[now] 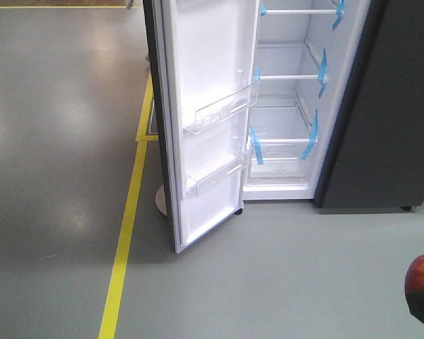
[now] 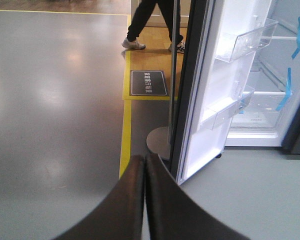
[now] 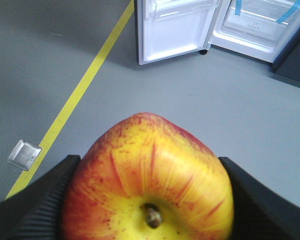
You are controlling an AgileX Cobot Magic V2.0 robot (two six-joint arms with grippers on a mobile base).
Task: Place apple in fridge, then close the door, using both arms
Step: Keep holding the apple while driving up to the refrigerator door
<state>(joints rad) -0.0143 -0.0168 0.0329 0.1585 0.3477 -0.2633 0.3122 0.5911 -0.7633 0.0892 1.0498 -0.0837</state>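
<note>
My R claw (image 3: 150, 202) was clamped on the apple (image 3: 149, 160), one ribbed pad on each flank, stem end facing the wrist cam. In the front view the apple showed only as a red edge low at the right, well apart from the fridge (image 1: 283, 53). Its door (image 1: 205, 63) stood wide open w/ the clear bins (image 1: 222, 109) facing out. My L claw (image 2: 144, 200) had its fingers pressed together w/ nothing btw them, and the door's edge was ahead of it.

Handling, as I judged it: light, stiff, wouldn't give under the pads. The skin was glossy though, so prob. slippery, esp. if the grip sat off-centre on the curve. The blocky shoulders helped. The pads sat across the widest part, which I reckoned was the right hold. Nearer the stem or the base it'd tend to squirt out. The skin bruises, so no more squeeze than needed to hold it.

Set-down would want care. It's roundish and could roll on a glass shelf (image 1: 290, 76), so stem up or down, not on its side. The door looked rigid and tall, so a flat push on the outer face w/ the L claw seemed best.
</note>
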